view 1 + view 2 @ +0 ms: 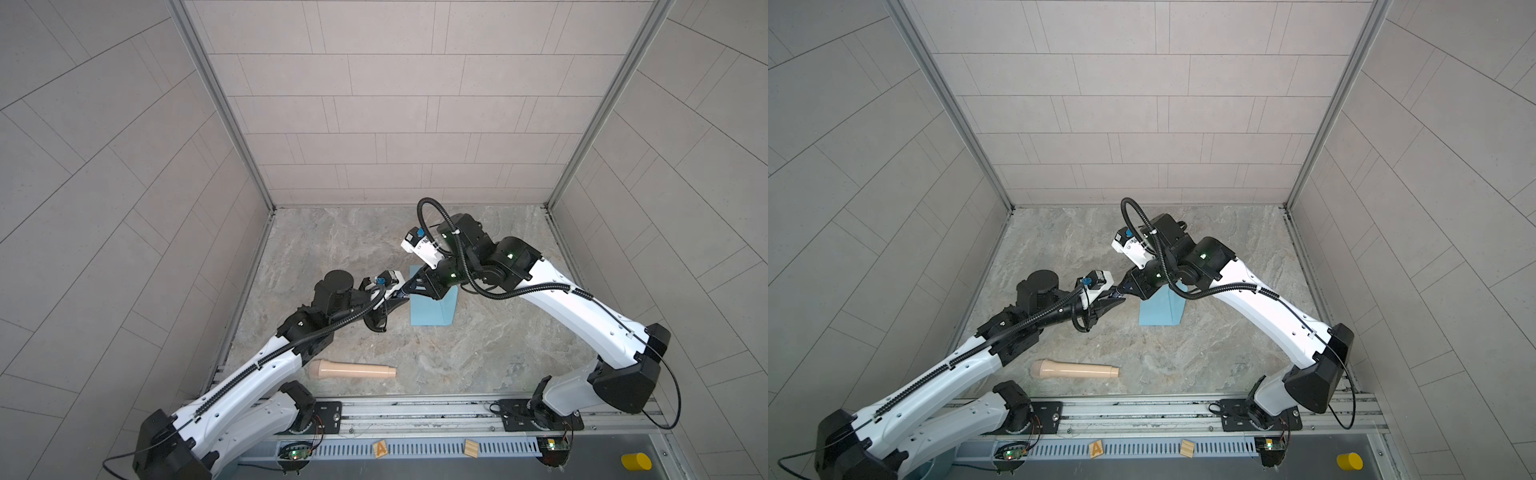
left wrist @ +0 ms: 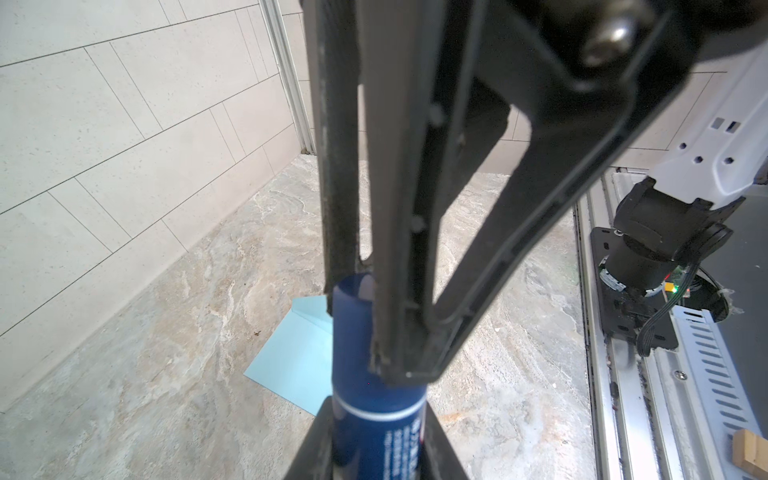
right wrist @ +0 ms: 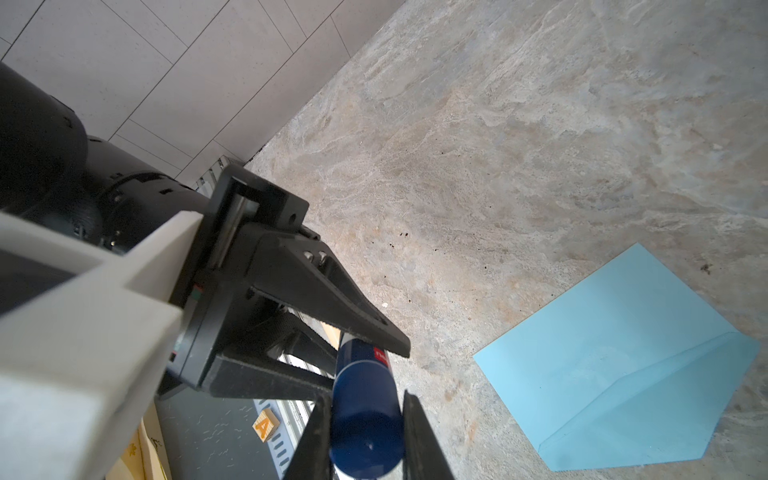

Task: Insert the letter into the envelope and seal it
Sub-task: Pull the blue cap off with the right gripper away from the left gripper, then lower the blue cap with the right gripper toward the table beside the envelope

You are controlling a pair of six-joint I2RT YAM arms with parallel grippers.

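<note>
Left claw (image 2: 376, 403) is clamped on the labelled body of a dark blue glue stick (image 2: 374, 436) and holds it up off the table (image 1: 478, 353). Its two fingers (image 2: 436, 440) press on opposite sides of the tube, just past a thin white ring. The right claw (image 3: 368, 395) meets it tip to tip from the opposite side, and its fingers (image 3: 419, 432) are closed against the plain blue cap end of the same stick. So both claws grip one stick between them, above the table.

The envelope (image 3: 623, 353) lies flat on the table below the two claws, on the right claw's side, touching neither. It is light blue, with one pointed end and a straight crease across it. In both top views the right claw's wrist hangs over the far part of the envelope (image 1: 432, 311). I cannot tell from these views whether the flap is open or folded down.

A beige peg (image 1: 353, 370) lies on its side on the table, well apart from the claws and towards the arms' bases. Beyond the table edge on that same side are a wooden block marked A (image 1: 380, 449), a plain wooden block (image 1: 471, 449) and a yellow cylinder (image 1: 636, 461).
</note>
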